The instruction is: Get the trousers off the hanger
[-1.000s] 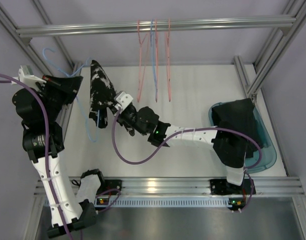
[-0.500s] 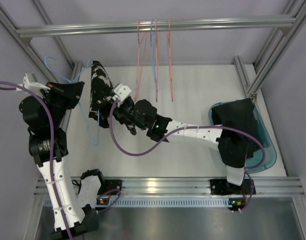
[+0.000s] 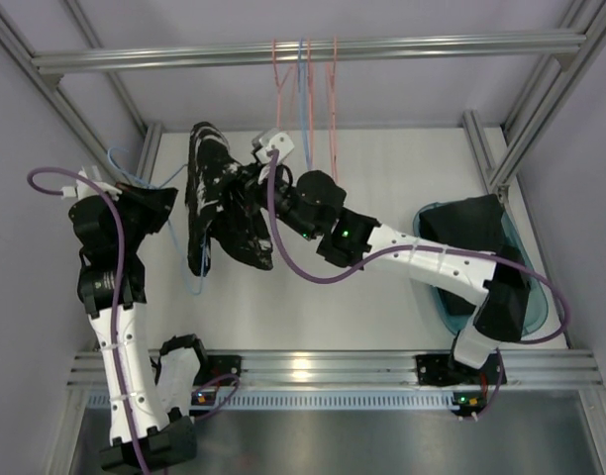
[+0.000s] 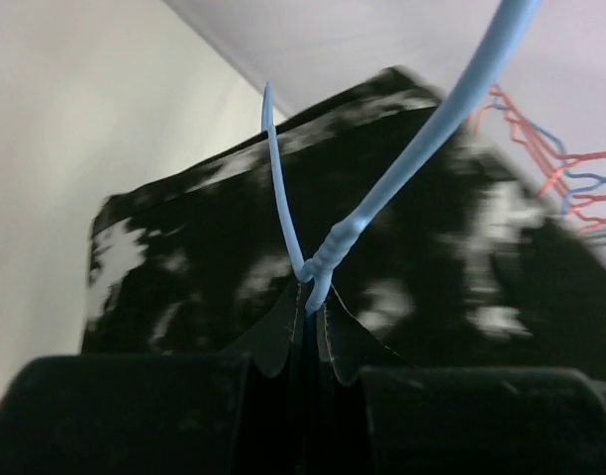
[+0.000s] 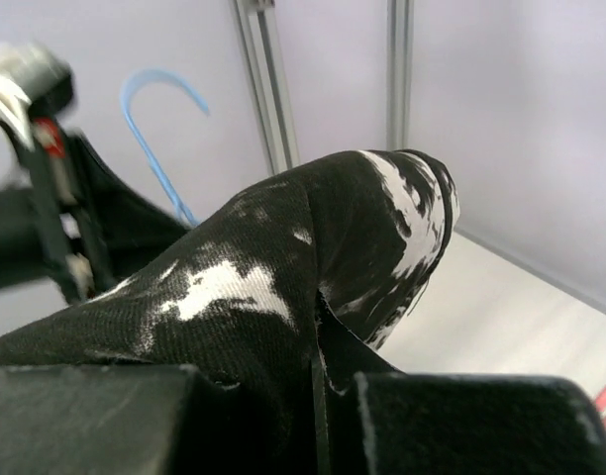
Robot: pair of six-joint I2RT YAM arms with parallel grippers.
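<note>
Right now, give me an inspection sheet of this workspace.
Surface: white table.
Job's things: printed trousers on the blue hanger; black trousers in the teal basket.
Clutter: nothing seen.
Grippers: left gripper shut on the hanger's neck; right gripper shut on the printed trousers.
Cables: purple cables loop off both arms.
Surroundings: aluminium frame; spare hangers, red and blue, on its rail.
</note>
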